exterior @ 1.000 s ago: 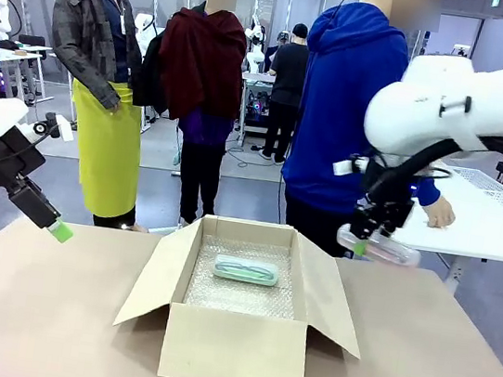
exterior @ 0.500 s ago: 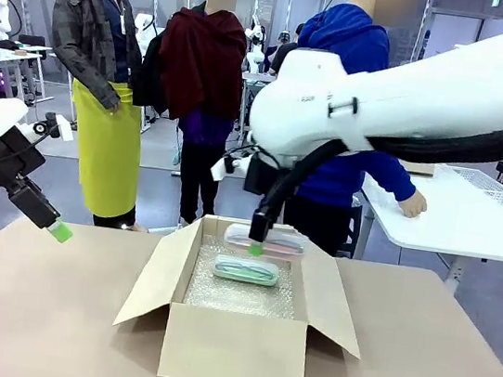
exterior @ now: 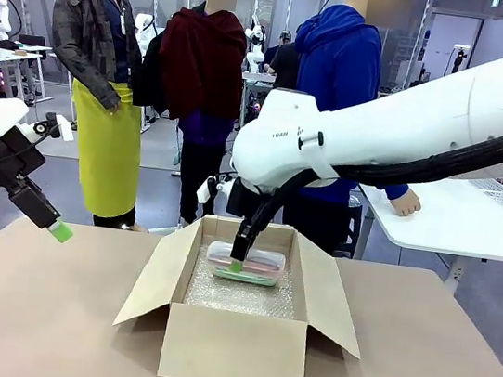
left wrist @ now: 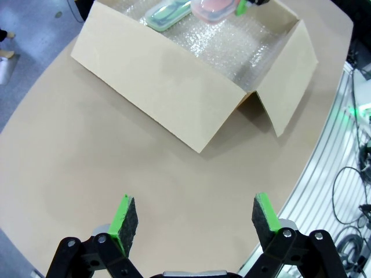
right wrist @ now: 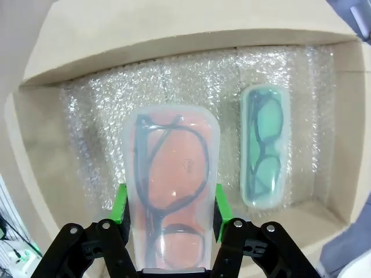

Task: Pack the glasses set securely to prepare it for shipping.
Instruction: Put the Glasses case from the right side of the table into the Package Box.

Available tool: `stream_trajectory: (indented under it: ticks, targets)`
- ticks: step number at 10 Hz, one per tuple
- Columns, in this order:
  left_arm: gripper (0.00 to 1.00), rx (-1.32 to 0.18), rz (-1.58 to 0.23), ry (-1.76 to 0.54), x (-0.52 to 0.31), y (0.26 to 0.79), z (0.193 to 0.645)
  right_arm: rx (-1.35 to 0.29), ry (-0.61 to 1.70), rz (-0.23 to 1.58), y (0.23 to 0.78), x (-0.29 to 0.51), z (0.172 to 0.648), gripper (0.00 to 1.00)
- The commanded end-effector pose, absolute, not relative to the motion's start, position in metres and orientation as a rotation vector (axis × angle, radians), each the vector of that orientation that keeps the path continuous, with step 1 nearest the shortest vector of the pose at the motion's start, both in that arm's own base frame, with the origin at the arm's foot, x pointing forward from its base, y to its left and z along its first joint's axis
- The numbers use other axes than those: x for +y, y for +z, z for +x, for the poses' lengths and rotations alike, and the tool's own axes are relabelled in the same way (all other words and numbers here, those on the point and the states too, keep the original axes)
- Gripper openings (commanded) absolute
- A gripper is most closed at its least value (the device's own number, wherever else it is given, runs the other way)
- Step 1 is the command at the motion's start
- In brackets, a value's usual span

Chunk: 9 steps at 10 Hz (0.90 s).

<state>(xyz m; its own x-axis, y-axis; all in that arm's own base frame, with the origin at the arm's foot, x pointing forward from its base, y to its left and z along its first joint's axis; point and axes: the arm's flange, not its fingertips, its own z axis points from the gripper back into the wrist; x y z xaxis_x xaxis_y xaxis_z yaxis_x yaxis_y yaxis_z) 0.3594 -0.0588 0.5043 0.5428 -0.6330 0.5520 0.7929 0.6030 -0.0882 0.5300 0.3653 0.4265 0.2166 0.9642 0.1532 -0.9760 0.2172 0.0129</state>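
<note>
A busy workshop lies behind a brown bench (exterior: 47,310), with a person in a blue hoodie (exterior: 343,70) standing at its far side. An open cardboard box (exterior: 234,345) lined with bubble wrap (right wrist: 116,98) sits mid-bench.

The mint green case (right wrist: 265,145) lies on the liner toward one side wall. The right hand (right wrist: 169,202) pinches the pale pink case (right wrist: 172,174) across its width, one green pad on each long side, and holds it well above the liner, at about rim height. The left hand (left wrist: 195,215) hangs spread and empty over bare bench, well apart from the box.

The step in hand looks like setting the second case down. The next move probably calls for lowering it flat onto the free stretch of wrap beside the mint one, letting go, and lifting straight out between the flaps.

The right wrist view gives the layout: both cases are translucent with spectacles inside, roughly parallel, with a strip of wrap between them. The front view gives height instead. There the pink case overlaps the green one, so their spacing is unreadable, but pink does not touch the liner yet.
</note>
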Motion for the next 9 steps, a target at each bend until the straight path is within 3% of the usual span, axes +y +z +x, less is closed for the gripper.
stream_trajectory:
  ticks: [1,7,8,9]
  targets:
    - [1.00,-0.515,-0.373,-0.881,-0.056,0.504,0.359,-0.152,1.337,0.124,0.421,0.369,0.528,0.37]
    - [1.00,-0.515,-0.373,-0.881,-0.056,0.504,0.359,-0.124,1.347,0.120,0.419,0.368,0.532,0.37]
    - [1.00,-0.515,-0.373,-0.881,-0.056,0.504,0.359,-0.127,1.339,0.121,0.417,0.367,0.533,0.64]
    - [1.00,-0.515,-0.373,-0.881,-0.056,0.504,0.359,-0.157,1.373,0.128,0.400,0.367,0.533,0.64]
